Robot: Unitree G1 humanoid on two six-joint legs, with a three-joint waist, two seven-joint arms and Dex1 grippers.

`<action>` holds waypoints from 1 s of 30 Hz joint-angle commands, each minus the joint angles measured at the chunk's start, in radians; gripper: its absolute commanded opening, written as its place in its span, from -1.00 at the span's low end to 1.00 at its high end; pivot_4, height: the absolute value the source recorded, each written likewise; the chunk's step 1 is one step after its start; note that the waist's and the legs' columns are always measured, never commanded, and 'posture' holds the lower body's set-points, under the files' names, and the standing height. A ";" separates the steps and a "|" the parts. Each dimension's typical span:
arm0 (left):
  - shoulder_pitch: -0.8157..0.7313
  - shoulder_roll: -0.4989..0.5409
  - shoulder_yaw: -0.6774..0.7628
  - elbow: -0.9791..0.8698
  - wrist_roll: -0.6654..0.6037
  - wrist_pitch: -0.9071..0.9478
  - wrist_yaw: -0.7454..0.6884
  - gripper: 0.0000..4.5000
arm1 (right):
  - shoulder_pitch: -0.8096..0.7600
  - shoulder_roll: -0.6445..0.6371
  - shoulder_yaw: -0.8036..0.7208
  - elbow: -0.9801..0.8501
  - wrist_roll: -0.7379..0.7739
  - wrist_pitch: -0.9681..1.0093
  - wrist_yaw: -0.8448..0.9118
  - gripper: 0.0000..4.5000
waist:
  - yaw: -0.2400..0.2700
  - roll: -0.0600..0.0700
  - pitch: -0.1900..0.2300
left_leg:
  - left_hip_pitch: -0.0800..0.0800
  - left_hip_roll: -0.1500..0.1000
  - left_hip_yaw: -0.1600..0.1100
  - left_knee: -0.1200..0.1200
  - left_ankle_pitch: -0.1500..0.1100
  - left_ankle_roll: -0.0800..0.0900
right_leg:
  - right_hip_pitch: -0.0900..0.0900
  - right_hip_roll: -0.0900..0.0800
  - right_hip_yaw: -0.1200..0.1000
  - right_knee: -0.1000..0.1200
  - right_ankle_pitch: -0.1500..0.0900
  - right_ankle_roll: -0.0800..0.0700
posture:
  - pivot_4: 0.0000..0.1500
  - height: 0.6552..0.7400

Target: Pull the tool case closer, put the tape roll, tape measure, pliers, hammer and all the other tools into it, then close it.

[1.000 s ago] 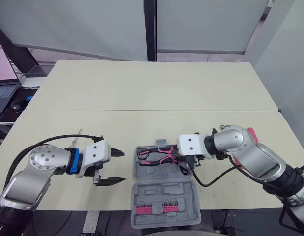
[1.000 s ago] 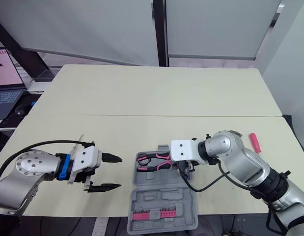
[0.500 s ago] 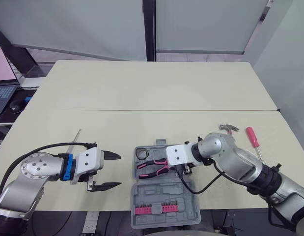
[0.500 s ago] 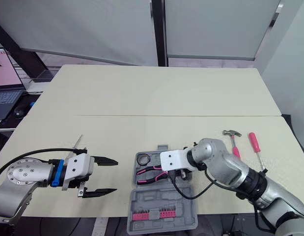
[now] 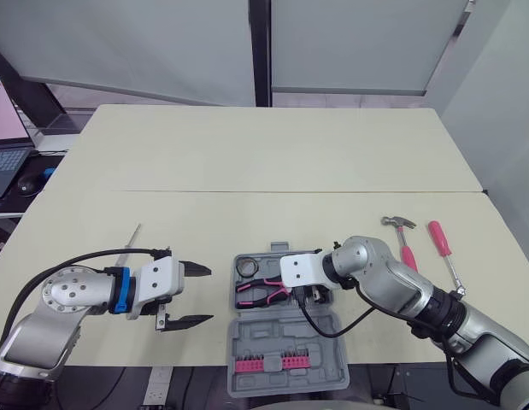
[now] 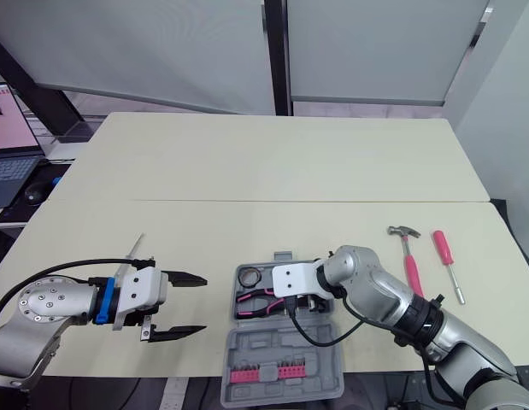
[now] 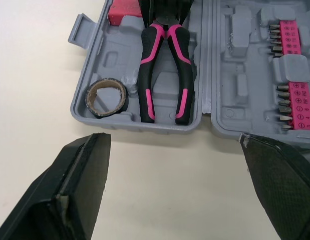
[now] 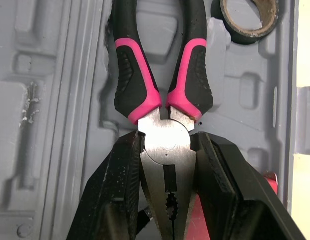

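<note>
Lately the right arm has lowered the pliers into the tool case (image 5: 281, 333), in the tray half farther from the robot. The hammer (image 5: 408, 254) and a pink-handled screwdriver (image 5: 437, 237), which the arm covered a second ago, now lie bare on the table (image 5: 247, 162) well to the right of the case. The right gripper (image 8: 167, 150) is clamped on the pliers' steel head, one finger pressed to each side of the pivot, while the handles rest in the tray pointing toward the case's left end. So the pliers look as good as placed, and letting go seems the only thing left for them. The left gripper (image 5: 204, 295) has barely shifted. It hangs just left of the case with its fingers spread wide and nothing between them. Inside the case, the tape roll (image 7: 105, 111) sits in the far half's left corner, beside the pliers' handles. A red block (image 7: 125, 12) under the right gripper is probably the tape measure. The near half holds pink strips of bits (image 5: 268, 365). The case stands open, with the hammer and screwdriver yet to go in.
</note>
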 commanded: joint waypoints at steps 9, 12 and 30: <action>-0.028 -0.006 -0.022 -0.025 0.001 0.010 0.024 1.00 | -0.002 0.005 -0.045 -0.010 0.012 -0.023 0.014 0.24 | -0.001 0.000 0.000 | 0.000 0.000 0.000 0.000 0.000 0.000 | 0.000 0.000 0.000 0.000 0.000 0.000 | 1.00 1.00; -0.029 -0.005 -0.019 -0.024 -0.001 0.013 0.028 1.00 | -0.014 -0.007 -0.108 -0.071 0.071 -0.010 0.057 0.43 | 0.000 0.000 0.000 | 0.000 0.000 0.000 0.000 0.000 0.000 | 0.000 0.000 0.000 0.000 0.000 0.000 | 1.00 1.00; 0.024 -0.001 0.020 -0.055 -0.043 0.051 0.051 1.00 | 0.092 0.161 -0.157 0.101 0.148 -0.241 -0.068 -0.82 | -0.001 0.000 0.000 | 0.001 0.002 0.000 0.000 0.000 0.000 | 0.000 0.001 0.000 0.001 0.000 0.000 | 1.00 1.00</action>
